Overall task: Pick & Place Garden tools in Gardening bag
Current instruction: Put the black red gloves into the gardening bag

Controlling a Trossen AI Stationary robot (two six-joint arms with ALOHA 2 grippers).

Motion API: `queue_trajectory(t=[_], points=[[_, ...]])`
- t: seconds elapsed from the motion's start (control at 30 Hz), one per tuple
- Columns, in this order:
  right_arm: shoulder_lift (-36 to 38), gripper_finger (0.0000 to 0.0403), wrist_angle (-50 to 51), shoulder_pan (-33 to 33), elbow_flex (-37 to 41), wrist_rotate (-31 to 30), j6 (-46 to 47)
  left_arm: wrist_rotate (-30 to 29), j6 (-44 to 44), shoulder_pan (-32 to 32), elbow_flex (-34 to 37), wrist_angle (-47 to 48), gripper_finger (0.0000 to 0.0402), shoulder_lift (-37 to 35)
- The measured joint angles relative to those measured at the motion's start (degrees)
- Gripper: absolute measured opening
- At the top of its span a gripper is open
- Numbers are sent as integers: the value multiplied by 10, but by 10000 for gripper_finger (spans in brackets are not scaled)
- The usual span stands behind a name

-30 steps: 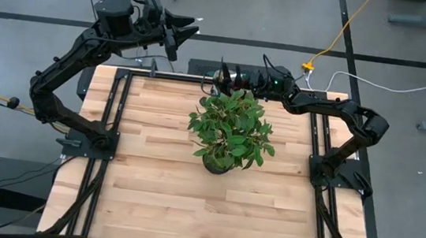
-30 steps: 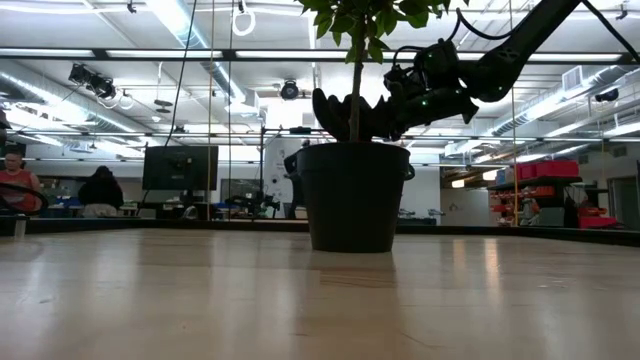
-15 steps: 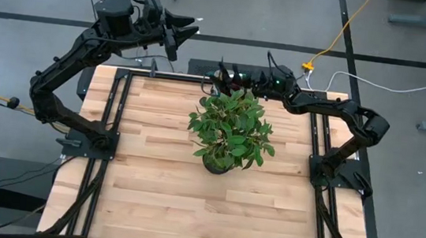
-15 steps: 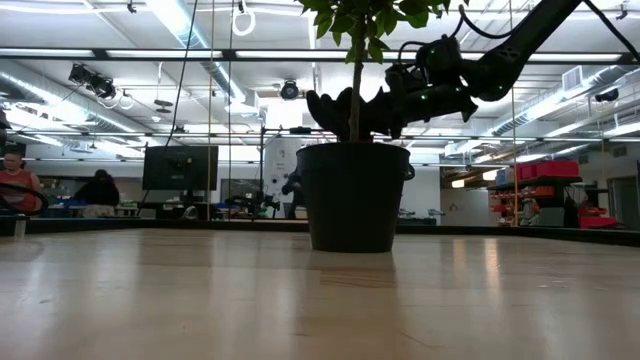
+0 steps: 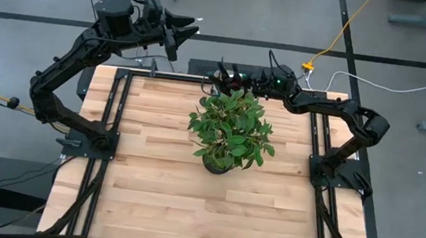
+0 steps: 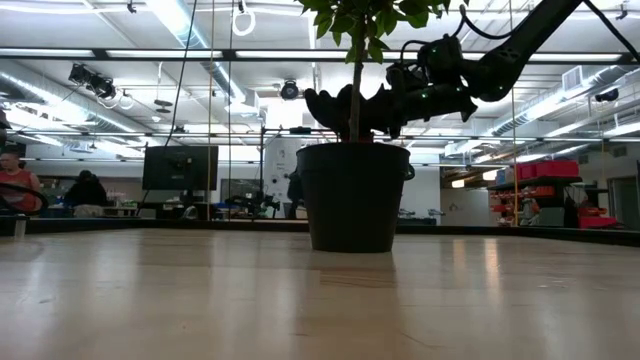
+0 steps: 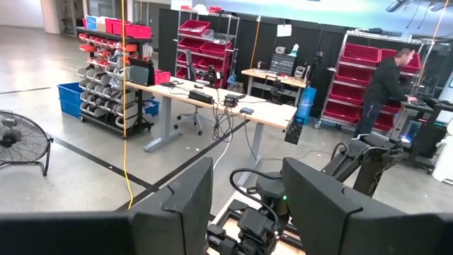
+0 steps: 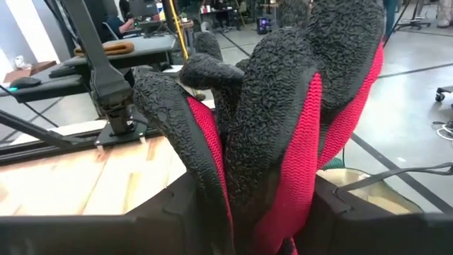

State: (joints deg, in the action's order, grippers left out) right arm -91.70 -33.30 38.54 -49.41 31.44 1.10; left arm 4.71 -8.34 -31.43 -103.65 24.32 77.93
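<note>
Red-and-black gloves (image 8: 283,99) stick out past my right gripper (image 5: 239,77), which is shut on them just above the table's far edge, behind the potted plant. In the low view the gloves (image 6: 345,108) hang in the air beside the plant's stem. My left gripper (image 5: 184,30) waits high beyond the table's far left corner. It is open with nothing between its fingers (image 7: 177,205). The gardening bag is partly in view behind the gloves, and the other garden tools are out of view. My right gripper pinches the gloves between its two fingers at their lower part (image 8: 279,212), with the glove fingers (image 8: 212,71) spreading out ahead. It comes nearly level from the table's right side. The gloves are lifted clear of the table; the exact place of contact is hidden by the gloves.
A leafy potted plant (image 5: 230,129) in a dark pot (image 6: 352,195) stands at the middle of the table, close in front of the right gripper. Bare wooden tabletop (image 5: 150,192) lies around it. People sit in the room (image 6: 15,175) beyond the table.
My right gripper has rolled a little about the line it points along, staying near the table's far edge. The gloves have turned with it, and their fingers now spread wider to the side in the low view.
</note>
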Motion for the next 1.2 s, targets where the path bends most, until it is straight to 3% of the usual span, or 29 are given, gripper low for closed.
queue_trajectory(t=[0.23, 0.53, 0.83, 1.03, 1.2], points=[[0, 198, 10, 0, 0, -8, 4, 0, 0, 0, 0, 0, 177, 0], [0, 290, 8, 0, 19, -71, 14, 0, 0, 0, 0, 0, 177, 0], [0, 366, -14, 0, 21, -70, 12, -2, 0, 0, 0, 0, 177, 0], [0, 396, -26, 0, 21, -70, -3, -3, 0, 0, 0, 0, 177, 0], [6, 394, -44, 4, 21, -64, 2, -7, 0, 0, 0, 0, 177, 0]])
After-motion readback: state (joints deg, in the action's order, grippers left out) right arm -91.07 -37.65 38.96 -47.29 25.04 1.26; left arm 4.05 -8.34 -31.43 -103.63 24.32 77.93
